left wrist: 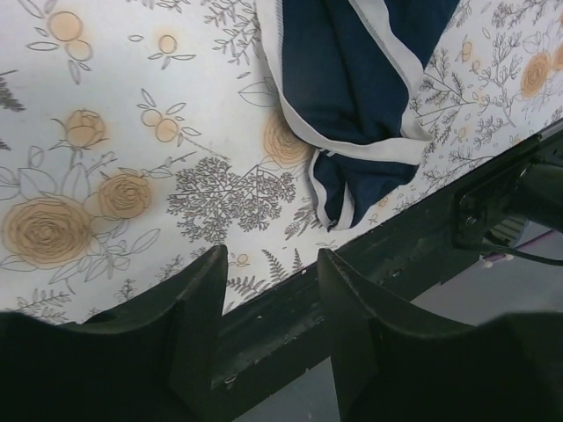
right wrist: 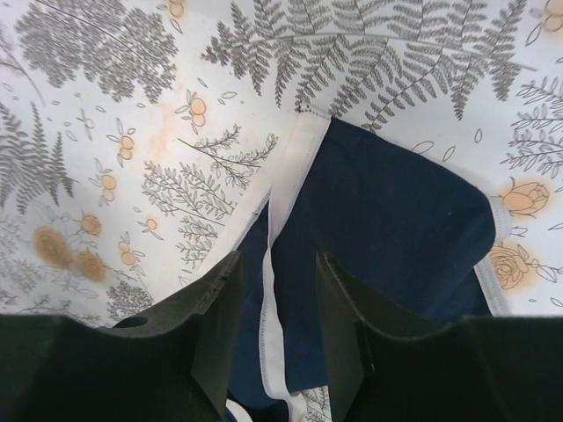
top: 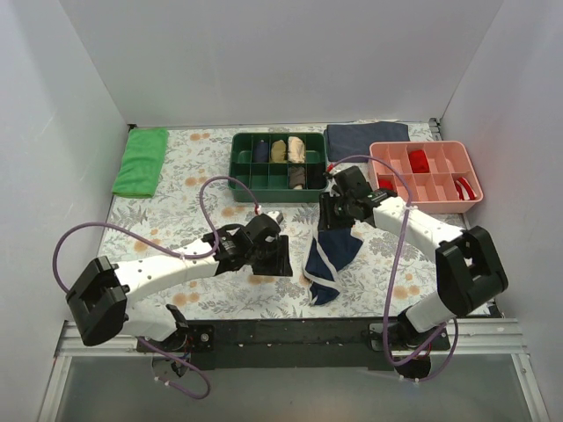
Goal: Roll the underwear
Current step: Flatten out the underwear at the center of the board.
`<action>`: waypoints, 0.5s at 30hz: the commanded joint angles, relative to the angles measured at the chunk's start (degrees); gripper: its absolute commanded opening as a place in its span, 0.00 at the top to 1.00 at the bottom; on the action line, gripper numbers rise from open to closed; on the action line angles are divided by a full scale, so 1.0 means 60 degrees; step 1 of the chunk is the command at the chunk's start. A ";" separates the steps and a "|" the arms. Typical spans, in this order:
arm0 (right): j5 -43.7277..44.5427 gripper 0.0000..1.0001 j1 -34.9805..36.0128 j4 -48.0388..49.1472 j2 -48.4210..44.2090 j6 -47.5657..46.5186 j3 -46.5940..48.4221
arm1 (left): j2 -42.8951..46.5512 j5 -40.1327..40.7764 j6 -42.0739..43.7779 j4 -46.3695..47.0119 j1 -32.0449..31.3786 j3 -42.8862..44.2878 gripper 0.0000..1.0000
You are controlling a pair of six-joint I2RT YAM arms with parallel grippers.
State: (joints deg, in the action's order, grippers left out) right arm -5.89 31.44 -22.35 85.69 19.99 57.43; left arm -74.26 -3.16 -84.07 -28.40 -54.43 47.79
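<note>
Near the table centre, the underwear lies crumpled, its long axis running far to near. Its far end lies beneath the right gripper. In the right wrist view, navy cloth and white piping lie below the fingers of that gripper, which are part open and hold nothing. The left gripper sits just left of the underwear, apart from it. In the left wrist view its jaws stand half apart and hold nothing; the underwear lies ahead of the fingertips.
</note>
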 commanded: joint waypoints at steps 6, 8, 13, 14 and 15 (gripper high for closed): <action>0.0776 0.53 0.0472 -0.0142 0.0689 0.0023 0.0111 | -0.1538 0.0805 -0.0124 0.0222 -0.1122 0.1511 0.53; 0.0864 0.53 0.0487 -0.0099 0.0718 0.0067 0.0024 | -0.1947 0.0819 -0.0124 0.0266 -0.1225 0.1746 0.53; 0.1184 0.52 0.0487 -0.0142 0.0820 0.0023 0.0038 | -0.2710 0.0600 0.0022 0.0354 -0.1342 0.2156 0.51; 0.1201 0.51 0.0487 -0.0215 0.0864 0.0009 0.0038 | -0.2943 0.0571 0.0066 0.0368 -0.1372 0.2230 0.48; 0.1201 0.51 0.0487 -0.0187 0.0879 -0.0006 0.0023 | -0.3076 0.0541 0.0139 0.0354 -0.1401 0.2361 0.47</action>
State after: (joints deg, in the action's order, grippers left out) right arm -0.97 34.26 -23.44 89.73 20.16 57.41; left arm -90.45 -0.36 -84.60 -26.70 -62.11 58.61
